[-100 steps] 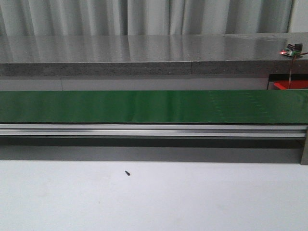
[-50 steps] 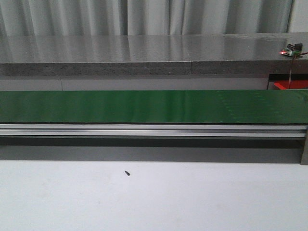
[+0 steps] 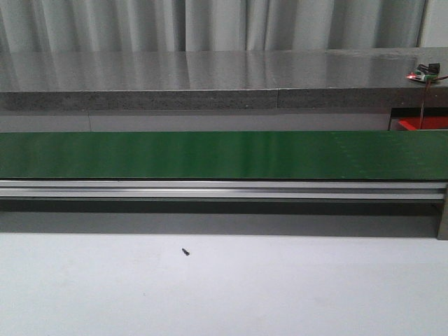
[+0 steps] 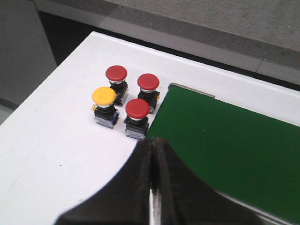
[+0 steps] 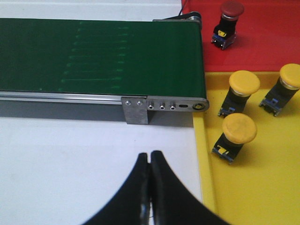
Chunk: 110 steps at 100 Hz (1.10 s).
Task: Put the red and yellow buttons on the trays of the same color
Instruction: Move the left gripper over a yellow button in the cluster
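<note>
In the left wrist view three red buttons (image 4: 138,109) and one yellow button (image 4: 104,96) stand in a cluster on the white table by the end of the green belt (image 4: 225,145). My left gripper (image 4: 154,141) is shut and empty, just short of them. In the right wrist view a red button (image 5: 231,10) stands on the red tray (image 5: 272,33), and three yellow buttons (image 5: 239,129) lie on the yellow tray (image 5: 262,187). My right gripper (image 5: 150,153) is shut and empty over the white table beside the yellow tray. A corner of the red tray (image 3: 423,124) shows in the front view.
The green belt (image 3: 224,154) runs across the front view on an aluminium rail (image 3: 224,189), with a grey stone ledge (image 3: 210,80) behind. A small dark screw (image 3: 186,251) lies on the white table. The belt's end bracket (image 5: 164,107) stands next to the yellow tray.
</note>
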Each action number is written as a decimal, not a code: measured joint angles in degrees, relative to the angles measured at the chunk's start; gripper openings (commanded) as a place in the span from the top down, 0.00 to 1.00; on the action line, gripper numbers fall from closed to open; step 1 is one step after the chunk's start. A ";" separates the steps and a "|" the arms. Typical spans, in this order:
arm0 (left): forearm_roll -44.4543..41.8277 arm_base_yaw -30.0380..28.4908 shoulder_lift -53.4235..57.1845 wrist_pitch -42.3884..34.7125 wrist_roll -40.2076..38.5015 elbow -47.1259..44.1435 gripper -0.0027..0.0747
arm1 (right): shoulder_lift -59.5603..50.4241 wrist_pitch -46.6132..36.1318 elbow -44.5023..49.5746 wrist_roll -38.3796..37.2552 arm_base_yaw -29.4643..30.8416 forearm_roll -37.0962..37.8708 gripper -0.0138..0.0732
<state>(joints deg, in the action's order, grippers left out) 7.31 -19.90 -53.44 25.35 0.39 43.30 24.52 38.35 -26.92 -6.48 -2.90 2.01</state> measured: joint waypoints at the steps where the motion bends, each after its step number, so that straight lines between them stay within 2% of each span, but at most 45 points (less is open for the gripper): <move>1: 0.09 -0.35 -0.77 0.19 0.00 0.23 0.99 | 0.00 0.00 0.00 0.00 0.00 0.00 0.91; 9: 0.52 -2.12 -4.98 1.16 0.00 3.11 0.97 | 0.00 0.00 0.00 0.00 0.00 0.00 0.91; 16: 0.65 -3.44 -8.66 2.08 0.00 5.53 0.89 | 0.00 0.00 0.00 0.00 0.00 0.00 0.91; 21: 0.74 -4.23 -11.16 2.98 0.00 7.29 0.77 | 0.00 0.00 0.00 0.00 0.00 0.00 0.91; 34: 0.77 -5.76 -17.72 5.00 0.00 12.11 0.31 | 0.00 0.00 0.00 0.00 0.00 0.00 0.91; 38: 0.77 -6.05 -19.67 5.44 0.00 13.64 0.22 | 0.00 0.00 0.00 0.00 0.00 0.00 0.91; 41: 0.77 -6.16 -20.98 5.82 0.00 14.65 0.19 | 0.00 0.00 0.00 0.00 0.00 0.00 0.91; 60: 0.77 -7.08 -30.02 10.24 -0.97 22.03 0.29 | 0.00 0.00 0.00 0.00 0.00 -0.10 0.91; 90: 0.77 -8.14 -43.12 15.08 -2.12 33.79 0.29 | 0.00 0.00 0.00 0.00 0.00 -0.10 0.91; 110: 0.66 -8.31 -51.39 21.11 -2.34 43.02 0.29 | 0.00 0.00 0.00 0.00 0.00 -0.10 0.91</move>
<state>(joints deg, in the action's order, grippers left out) 7.97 -28.21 -104.83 46.46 -1.96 86.31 24.52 38.35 -26.92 -6.48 -2.90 1.92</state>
